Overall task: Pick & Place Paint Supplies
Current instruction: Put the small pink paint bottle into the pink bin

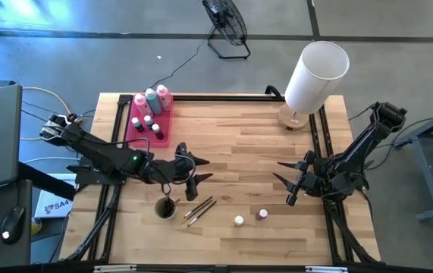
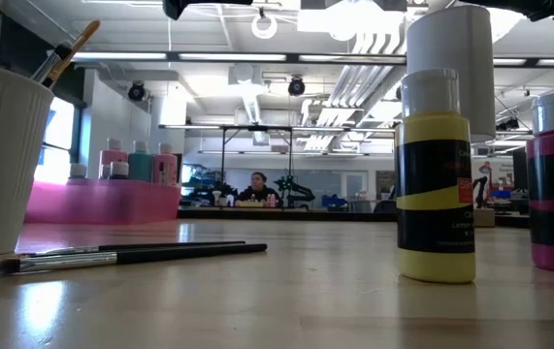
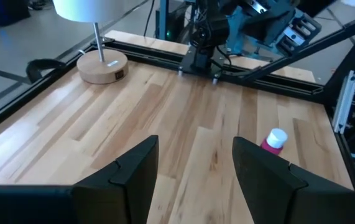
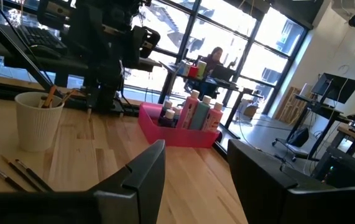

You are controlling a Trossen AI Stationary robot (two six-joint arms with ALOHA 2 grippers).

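The table (image 1: 231,144) is pale striped wood with a black frame. On it the tray (image 1: 138,130) is pink, holding two pink bottles (image 1: 139,103), a teal one (image 1: 152,98) and smaller dark ones, all white-capped. Near the white ribbed cup (image 1: 164,208) lie dark-handled brushes (image 1: 199,208). Beside them, one small pot (image 1: 239,221) is yellow with black bands, another (image 1: 262,214) magenta with black bands. The lampshade (image 1: 316,76) is white.

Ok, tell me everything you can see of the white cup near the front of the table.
The white cup stands upright on the wooden table, near its front edge on the left arm's side, just in front of the left end effector, which does not touch it. It looks like ribbed white ceramic or plastic, with vertical grooves and walls widening toward the open rim. At least one brush leans inside, its end above the rim. Three dark-handled brushes lie beside it on the wood.
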